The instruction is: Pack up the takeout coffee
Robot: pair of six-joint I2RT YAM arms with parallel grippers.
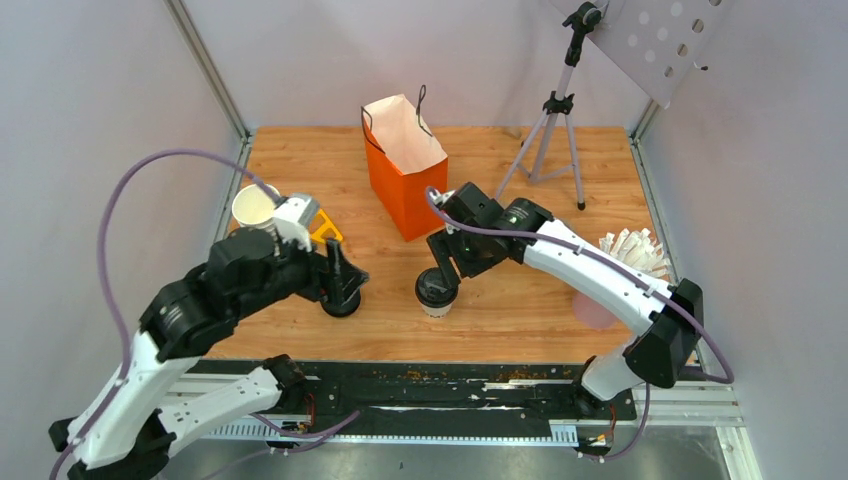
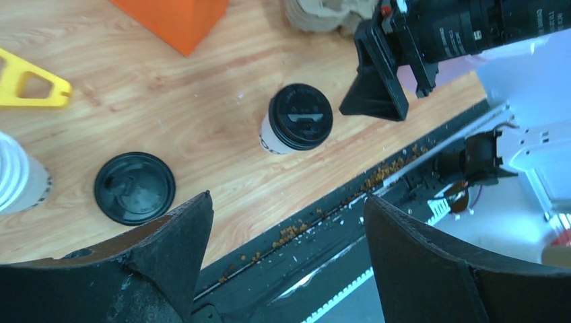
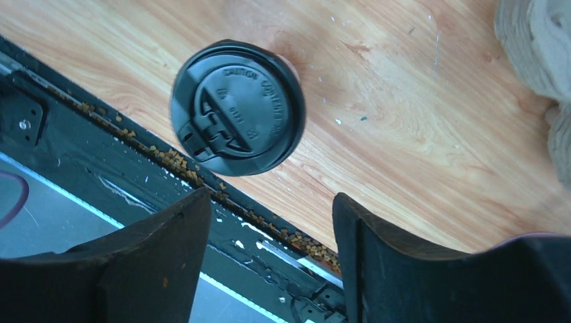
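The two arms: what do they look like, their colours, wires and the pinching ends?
Both the left arm and the right arm have smooth white shells linked by chunky black joints. A thin lilac cable loops along each. Each ends in two matte black, wedge-shaped fingers, scuffed at the edges.

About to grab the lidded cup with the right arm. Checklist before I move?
1. Cup capped, upright: ok.
2. Right tool open, empty: ok.
3. Right tool around cup: not ok; cup lies past its fingertips.
4. Bag upright, mouth open: ok.
5. Left tool clear of cup: ok.
6. Lid pressed fully down: cannot tell.
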